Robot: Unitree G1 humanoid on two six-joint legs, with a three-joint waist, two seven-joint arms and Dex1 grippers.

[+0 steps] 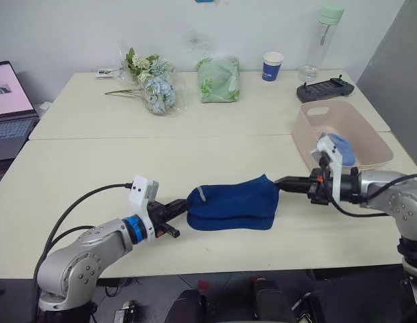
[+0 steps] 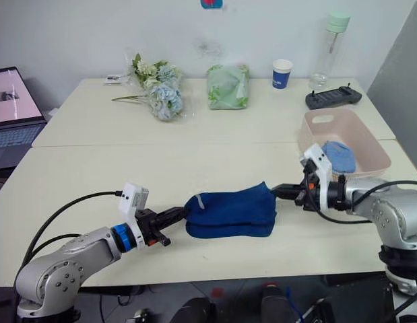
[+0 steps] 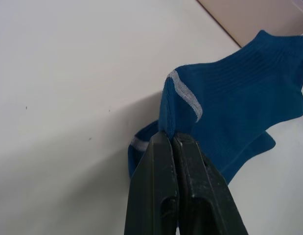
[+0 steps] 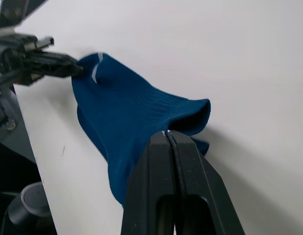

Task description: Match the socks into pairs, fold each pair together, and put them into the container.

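Two dark navy socks (image 1: 234, 202) lie stacked as a pair at the middle of the near table, the upper one held taut just above the lower. My left gripper (image 1: 184, 206) is shut on the upper sock's toe end with the grey stripe (image 3: 186, 97). My right gripper (image 1: 279, 182) is shut on its cuff end (image 4: 190, 113). The pale pink container (image 1: 341, 132) stands at the right, beyond my right wrist, with a light blue sock (image 2: 338, 155) inside it.
Along the far table are a flower bunch (image 1: 154, 83), a green bag (image 1: 218, 78), a blue paper cup (image 1: 272, 66), a clear bottle (image 1: 323, 40) and a black controller (image 1: 325, 89). A laptop (image 1: 7, 108) sits at the left edge.
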